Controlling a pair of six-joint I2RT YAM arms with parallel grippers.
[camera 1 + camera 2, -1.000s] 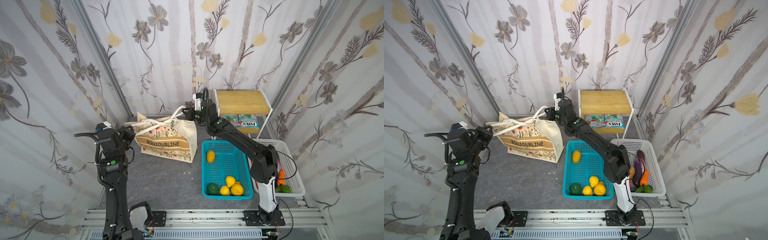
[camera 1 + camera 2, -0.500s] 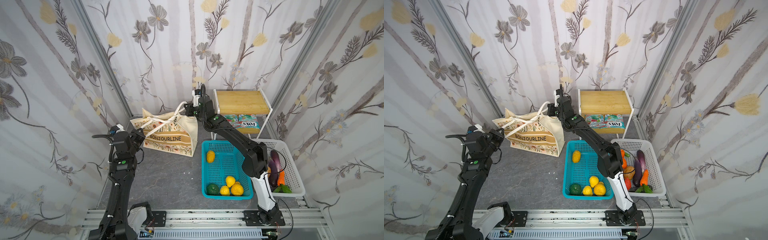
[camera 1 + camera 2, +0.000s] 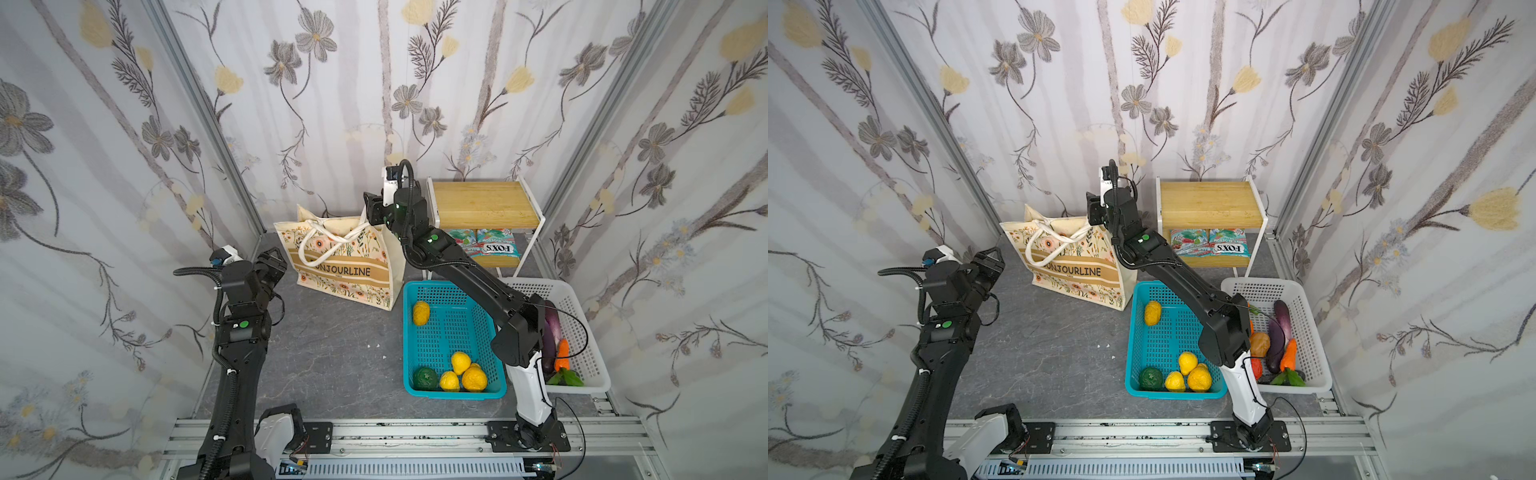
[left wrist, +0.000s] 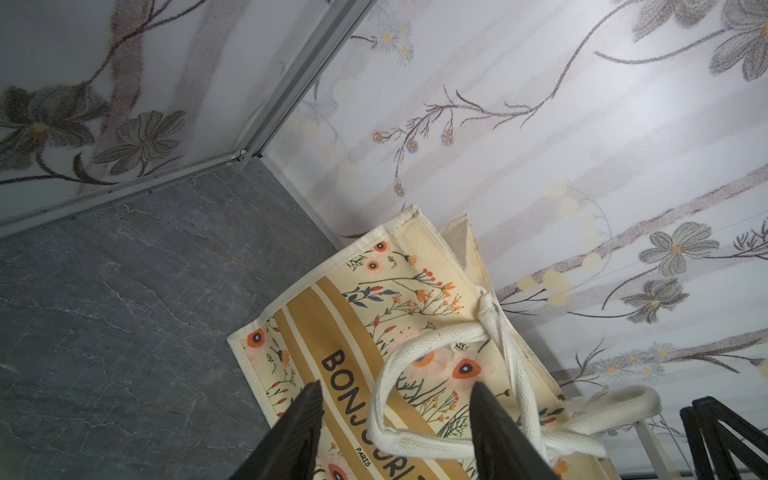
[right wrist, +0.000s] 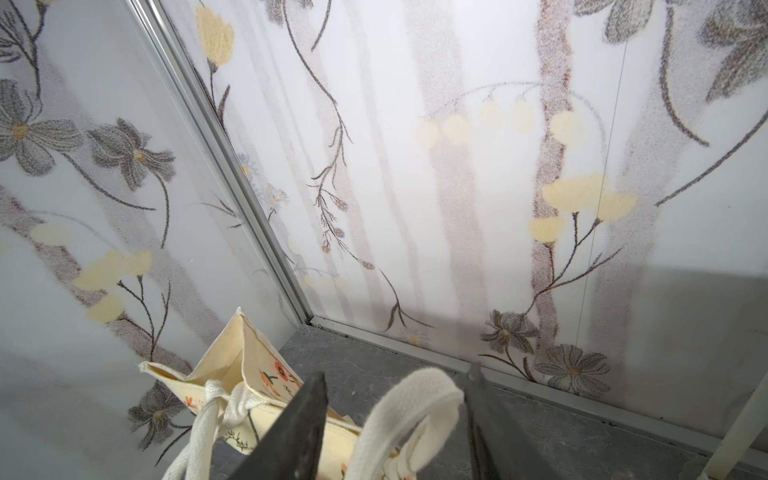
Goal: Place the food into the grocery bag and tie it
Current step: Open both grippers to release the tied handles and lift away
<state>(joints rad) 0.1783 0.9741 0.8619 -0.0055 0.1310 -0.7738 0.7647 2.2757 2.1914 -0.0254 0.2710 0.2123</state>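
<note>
We see the grocery bag [image 3: 347,266] standing upright on the grey table [image 3: 332,353] near the back wall, just left of the teal basket [image 3: 455,328], with its BONJOURLINE side turned toward the camera in both top views [image 3: 1075,262]. Its white rope handles [image 3: 328,237] drape over the mouth and down the front panel. In the left wrist view the rope handles [image 4: 415,345] cross in what looks like a knot [image 4: 486,307] at the bag's rim. The left gripper [image 3: 274,259] hangs just beside the bag's left end, its jaws spread apart with nothing between them. From its wrist camera the left gripper [image 4: 395,386] points at the grocery bag [image 4: 353,316], where a handle loop lies on the fabric beyond the fingers. The right gripper [image 3: 372,208] sits above the bag's right rear corner. In the right wrist view the right gripper [image 5: 397,374] also has its jaws wide, one on each side of a raised loop of the rope handles [image 5: 415,386], which they do not pinch; whether a finger touches the rope we cannot tell. What lies inside the bag we cannot see. Of the food, yellow lemons [image 3: 460,362] and other round fruit lie in the teal basket, and two snack packets [image 3: 496,245] lie on the lower level of the wooden-topped shelf [image 3: 484,203]. An aubergine [image 3: 1281,328] and a carrot [image 3: 1288,353] lie in the white basket [image 3: 579,316] at the far right
</note>
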